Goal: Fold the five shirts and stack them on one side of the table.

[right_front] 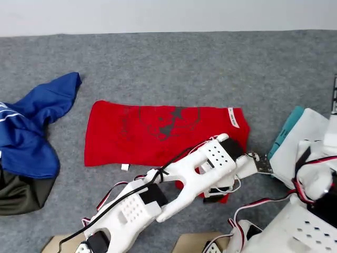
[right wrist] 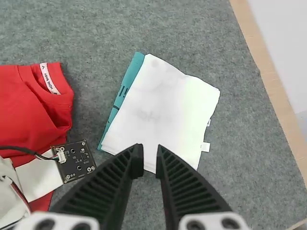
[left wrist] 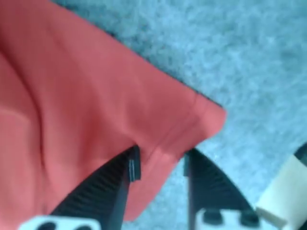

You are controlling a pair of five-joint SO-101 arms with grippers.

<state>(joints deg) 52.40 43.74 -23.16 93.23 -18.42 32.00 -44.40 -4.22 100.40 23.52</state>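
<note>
A red shirt lies flat in the middle of the grey table, partly folded, print up. My left gripper is at its near right corner. In the left wrist view the left gripper is open, and the red shirt's hem corner lies between the jaws. A folded white shirt rests on a teal shirt at the table's right side. My right gripper hovers over the white shirt's near edge, shut with nothing in it.
A crumpled blue shirt lies at the left on top of a dark olive shirt. The right arm sits over the near right corner. The table's tan edge runs just beyond the white shirt.
</note>
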